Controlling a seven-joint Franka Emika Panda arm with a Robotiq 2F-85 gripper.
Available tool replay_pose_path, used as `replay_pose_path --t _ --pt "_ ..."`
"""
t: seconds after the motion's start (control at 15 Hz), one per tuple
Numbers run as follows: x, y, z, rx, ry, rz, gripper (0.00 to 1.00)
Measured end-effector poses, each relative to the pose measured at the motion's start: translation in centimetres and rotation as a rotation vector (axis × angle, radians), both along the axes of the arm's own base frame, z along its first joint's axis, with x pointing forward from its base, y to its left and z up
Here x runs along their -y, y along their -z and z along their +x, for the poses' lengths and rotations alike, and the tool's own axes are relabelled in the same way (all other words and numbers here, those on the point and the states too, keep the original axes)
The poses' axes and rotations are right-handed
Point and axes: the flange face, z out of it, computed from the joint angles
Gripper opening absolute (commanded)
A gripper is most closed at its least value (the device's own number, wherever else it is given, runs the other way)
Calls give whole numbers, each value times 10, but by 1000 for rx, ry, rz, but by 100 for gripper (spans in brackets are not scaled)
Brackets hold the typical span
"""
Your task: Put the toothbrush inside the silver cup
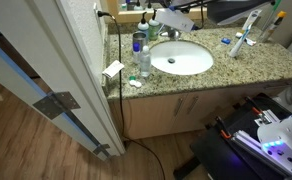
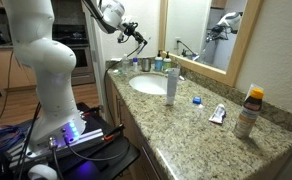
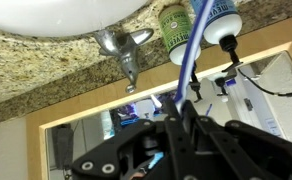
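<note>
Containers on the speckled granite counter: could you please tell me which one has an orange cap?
The pale cylindrical can standing alone, far from the white sink; the clear plastic bottle beside that sink lacks one.

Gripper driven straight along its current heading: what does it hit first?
In the wrist view the toothbrush held in the gripper runs up between the green-labelled bottle and the blue-labelled bottle by the faucet, so likely one of those first. Depth is unclear; the granite counter beside them could come first.
</note>
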Motion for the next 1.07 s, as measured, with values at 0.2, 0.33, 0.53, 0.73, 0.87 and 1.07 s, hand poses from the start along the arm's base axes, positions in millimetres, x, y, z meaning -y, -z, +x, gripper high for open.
replay_pose_path --t 0.2,0.33,0.53,0.73,0.87,1.07 --pt "15 -1 5 2 26 0 3" --pt "12 2 7 19 16 -8 3" --pt "-11 14 25 81 -16 1 3" --pt "-42 20 53 120 -27 23 10" --pt "-53 20 67 134 -19 29 10" --pt "-52 22 73 136 -7 24 3"
